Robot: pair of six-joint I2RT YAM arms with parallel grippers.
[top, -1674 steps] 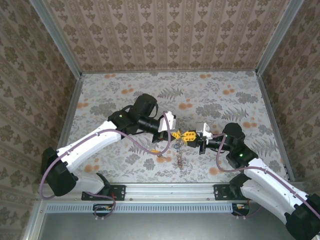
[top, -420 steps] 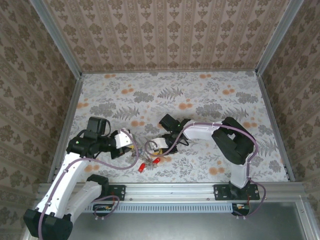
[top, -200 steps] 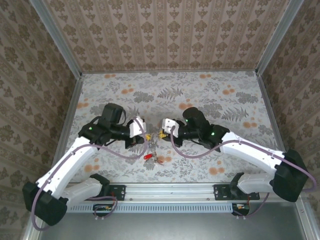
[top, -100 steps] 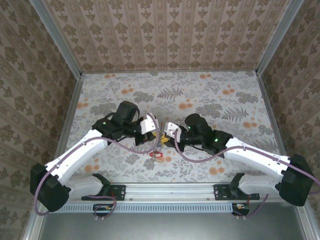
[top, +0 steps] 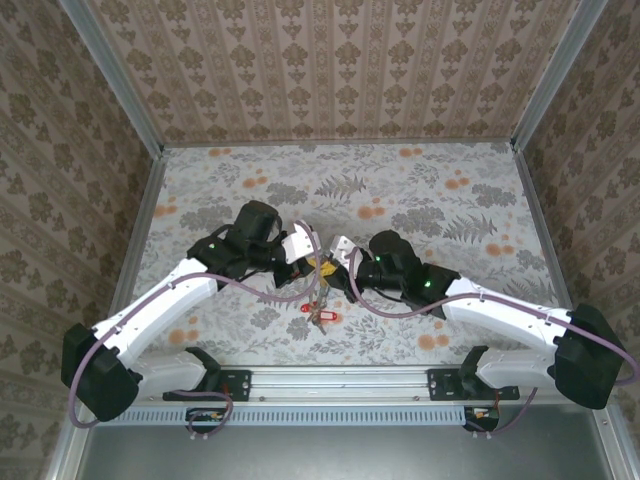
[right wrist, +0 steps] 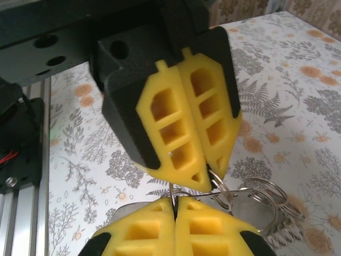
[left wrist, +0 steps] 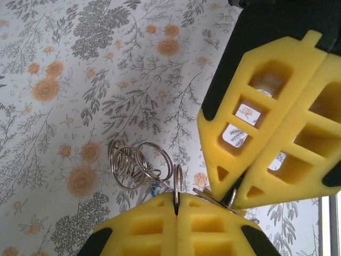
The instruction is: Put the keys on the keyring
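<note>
Now left tool (left wrist: 176, 205) and right tool (right wrist: 175, 205) clenched on keyring (left wrist: 176, 185), tips touching; keys (top: 319, 313) dangling just below.

Lab rig: wallpapered enclosure (top: 330, 70), aluminium frame (top: 340, 382)

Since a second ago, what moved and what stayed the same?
The left arm slid right, so the left fingers and right fingers now sit nearly tip to tip. The red keys shifted right too. Both pairs of fingers stayed shut on the keyring.
</note>
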